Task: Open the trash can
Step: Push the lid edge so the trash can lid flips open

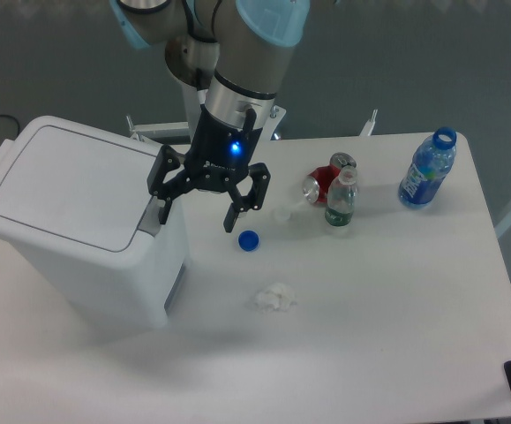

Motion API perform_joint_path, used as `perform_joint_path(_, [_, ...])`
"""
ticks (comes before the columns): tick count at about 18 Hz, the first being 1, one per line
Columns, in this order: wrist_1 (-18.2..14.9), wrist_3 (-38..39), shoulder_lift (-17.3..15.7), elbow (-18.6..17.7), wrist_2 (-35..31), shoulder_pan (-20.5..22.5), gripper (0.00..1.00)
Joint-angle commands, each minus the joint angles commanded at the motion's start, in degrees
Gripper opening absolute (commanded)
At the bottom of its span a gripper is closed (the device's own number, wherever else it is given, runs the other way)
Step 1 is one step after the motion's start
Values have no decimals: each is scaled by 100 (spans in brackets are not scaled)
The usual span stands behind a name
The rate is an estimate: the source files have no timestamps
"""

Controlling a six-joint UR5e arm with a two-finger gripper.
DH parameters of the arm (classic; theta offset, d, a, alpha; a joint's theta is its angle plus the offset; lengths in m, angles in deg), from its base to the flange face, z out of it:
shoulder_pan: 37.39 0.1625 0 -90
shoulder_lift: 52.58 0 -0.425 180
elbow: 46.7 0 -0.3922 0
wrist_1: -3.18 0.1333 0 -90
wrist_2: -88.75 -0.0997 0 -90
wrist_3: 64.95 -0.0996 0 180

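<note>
Overhead view of a white worktop (396,309). The trash can (78,225), a large white bin with rounded corners, occupies the left side of the worktop; its flat lid (65,187) is closed. A grey push-button tab (152,218) sits at the lid's right edge. The gripper (197,214) hangs from the arm at the can's right edge, its fingers (233,215) spread wide and holding nothing; the left finger tip lies at the tab, though contact cannot be confirmed. A blue bottle cap (248,240) lies just right of the gripper, with a crumpled white tissue (274,298) nearer. Right of centre stand a red can (324,180) and a small clear bottle (341,200), close together. A blue bottle (427,170) with a blue cap stands near the far right edge
</note>
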Motion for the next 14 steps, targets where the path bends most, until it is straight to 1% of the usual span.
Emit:
perform_joint_path(9, [17,-9,9,9,-9,26,100])
perform_joint_path(14, [44,-18,-26,202,26,149,100])
